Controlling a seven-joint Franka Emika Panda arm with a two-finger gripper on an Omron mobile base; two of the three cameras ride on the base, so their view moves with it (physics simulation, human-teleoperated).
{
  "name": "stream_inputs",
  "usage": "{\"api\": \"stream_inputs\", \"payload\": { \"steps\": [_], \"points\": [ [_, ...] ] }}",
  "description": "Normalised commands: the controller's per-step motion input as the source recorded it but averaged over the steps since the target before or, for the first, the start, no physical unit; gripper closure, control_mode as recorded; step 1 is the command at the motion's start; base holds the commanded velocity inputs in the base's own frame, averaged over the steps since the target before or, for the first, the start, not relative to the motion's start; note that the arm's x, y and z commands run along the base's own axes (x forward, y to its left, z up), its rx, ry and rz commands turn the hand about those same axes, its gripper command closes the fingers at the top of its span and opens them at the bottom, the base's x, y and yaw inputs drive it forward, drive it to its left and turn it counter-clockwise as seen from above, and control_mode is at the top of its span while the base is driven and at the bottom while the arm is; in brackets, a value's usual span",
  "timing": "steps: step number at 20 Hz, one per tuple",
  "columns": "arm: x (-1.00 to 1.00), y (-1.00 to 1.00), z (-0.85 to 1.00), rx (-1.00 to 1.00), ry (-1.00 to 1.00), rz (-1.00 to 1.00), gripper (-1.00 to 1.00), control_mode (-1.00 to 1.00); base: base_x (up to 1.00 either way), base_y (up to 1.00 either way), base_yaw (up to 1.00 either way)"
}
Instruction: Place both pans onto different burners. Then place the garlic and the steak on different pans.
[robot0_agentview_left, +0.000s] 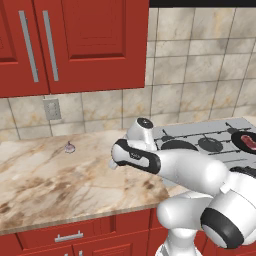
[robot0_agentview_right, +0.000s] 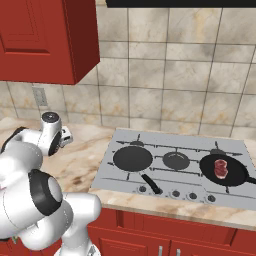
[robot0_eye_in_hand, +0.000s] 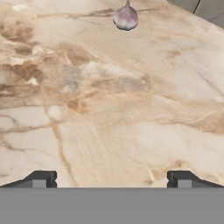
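**Garlic alone on the counter, both pans on the cooktop**

Now the gripper (robot0_eye_in_hand: 111, 179) hangs over bare marble with its two dark tips set wide apart and nothing between them. The garlic (robot0_eye_in_hand: 126, 17) lies ahead of it on the counter (robot0_agentview_left: 60, 185), near the back edge by the tiled wall, below a wall outlet (robot0_agentview_left: 52, 108) and the red cabinets (robot0_agentview_left: 75, 45). No object lies between the tips and the bulb. To the right, the silver cooktop (robot0_agentview_right: 125, 187) carries both pans: one empty pan (robot0_agentview_right: 133, 158) on the left burner, its handle pointing toward the knobs at the front edge, and another pan (robot0_agentview_right: 235, 176) on the right burner with the steak (robot0_agentview_right: 220, 167) inside it. The centre burner (robot0_agentview_right: 176, 160) between them is bare.
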Motion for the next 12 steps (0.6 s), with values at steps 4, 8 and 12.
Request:
{"api": "stream_inputs", "payload": {
  "steps": [4,8,12],
  "points": [
    [0.10,0.17,0.00,0.09,0.00,0.00,-1.00,-1.00,0.00,0.00,0.00],
    [0.07,0.29,0.00,0.04,0.00,0.00,-1.00,-1.00,0.00,0.00,0.00],
    [0.06,0.45,0.00,0.01,0.00,0.00,-1.00,-1.00,0.00,0.00,0.00]
  ]
}}
